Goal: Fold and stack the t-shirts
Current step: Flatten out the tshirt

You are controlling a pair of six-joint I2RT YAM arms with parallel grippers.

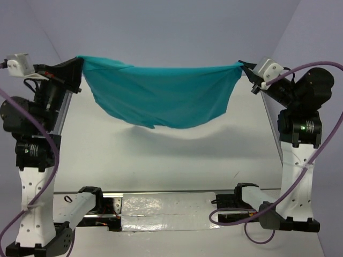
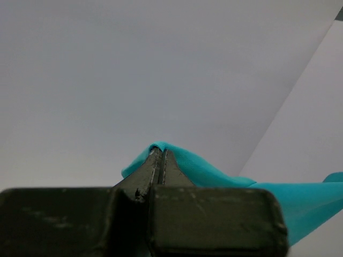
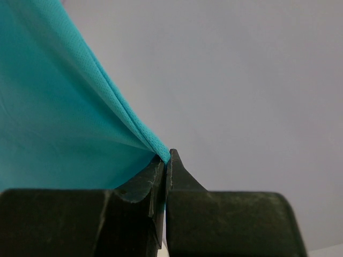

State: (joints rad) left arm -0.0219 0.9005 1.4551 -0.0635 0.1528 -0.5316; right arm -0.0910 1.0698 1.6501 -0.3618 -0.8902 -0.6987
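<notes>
T-shirt (image 1: 161, 96), teal, hangs spread in the air above the worktop (image 1: 177, 160), sagging at the middle, clear of the surface. Left hand (image 1: 79, 60), at 10 o'clock, is pinched tight on one upper corner. Right hand (image 1: 240, 65), at 2 o'clock, is clamped on the other.

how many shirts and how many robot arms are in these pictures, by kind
teal t-shirt: 1
robot arms: 2, the left arm and the right arm
total: 3
</notes>
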